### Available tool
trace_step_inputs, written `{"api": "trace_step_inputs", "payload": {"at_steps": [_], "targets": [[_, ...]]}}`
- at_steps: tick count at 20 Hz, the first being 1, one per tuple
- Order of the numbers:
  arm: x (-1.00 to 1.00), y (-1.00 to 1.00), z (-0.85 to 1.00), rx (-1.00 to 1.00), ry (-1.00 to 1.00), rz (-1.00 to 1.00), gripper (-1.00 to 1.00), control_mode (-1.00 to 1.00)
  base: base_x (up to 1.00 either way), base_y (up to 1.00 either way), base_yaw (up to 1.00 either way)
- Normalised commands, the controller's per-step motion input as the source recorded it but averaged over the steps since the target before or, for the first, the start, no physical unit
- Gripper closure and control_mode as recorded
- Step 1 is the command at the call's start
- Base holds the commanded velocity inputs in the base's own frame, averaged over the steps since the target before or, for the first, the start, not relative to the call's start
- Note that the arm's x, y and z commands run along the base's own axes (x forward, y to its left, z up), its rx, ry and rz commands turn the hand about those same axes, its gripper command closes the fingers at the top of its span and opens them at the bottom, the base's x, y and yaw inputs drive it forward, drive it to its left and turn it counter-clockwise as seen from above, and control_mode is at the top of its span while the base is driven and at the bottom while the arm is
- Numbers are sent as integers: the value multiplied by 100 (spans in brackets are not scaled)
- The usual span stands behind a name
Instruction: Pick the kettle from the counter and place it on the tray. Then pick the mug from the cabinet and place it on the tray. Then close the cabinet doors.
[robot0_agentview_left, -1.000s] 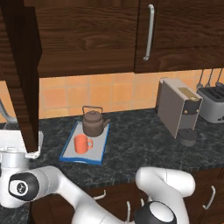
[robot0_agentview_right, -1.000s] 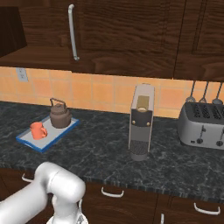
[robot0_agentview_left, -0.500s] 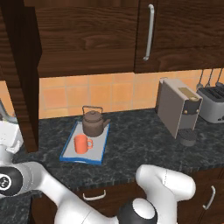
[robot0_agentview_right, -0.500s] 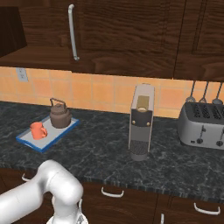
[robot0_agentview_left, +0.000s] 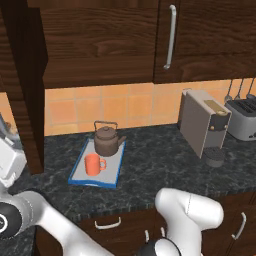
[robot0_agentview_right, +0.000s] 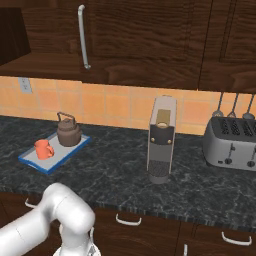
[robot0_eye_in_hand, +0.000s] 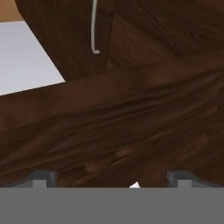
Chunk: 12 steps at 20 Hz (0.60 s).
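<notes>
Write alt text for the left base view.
A blue-rimmed tray on the dark marbled counter holds a brown kettle and an orange mug. An open cabinet door stands at left; a coffee machine and a toaster sit at right.

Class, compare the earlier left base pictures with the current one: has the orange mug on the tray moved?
No. The mug sits on the tray just in front of the kettle, exactly as before.
</notes>
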Motion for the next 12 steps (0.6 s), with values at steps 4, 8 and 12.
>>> {"api": "trace_step_inputs", "payload": {"at_steps": [4,8,12], "targets": [[-31,-85,0,7,0,0,-100,-100,0,0,0],[-2,-88,9,4,0,0,-100,-100,0,0,0],[11,-86,9,5,1,3,-100,-100,0,0,0]]}}
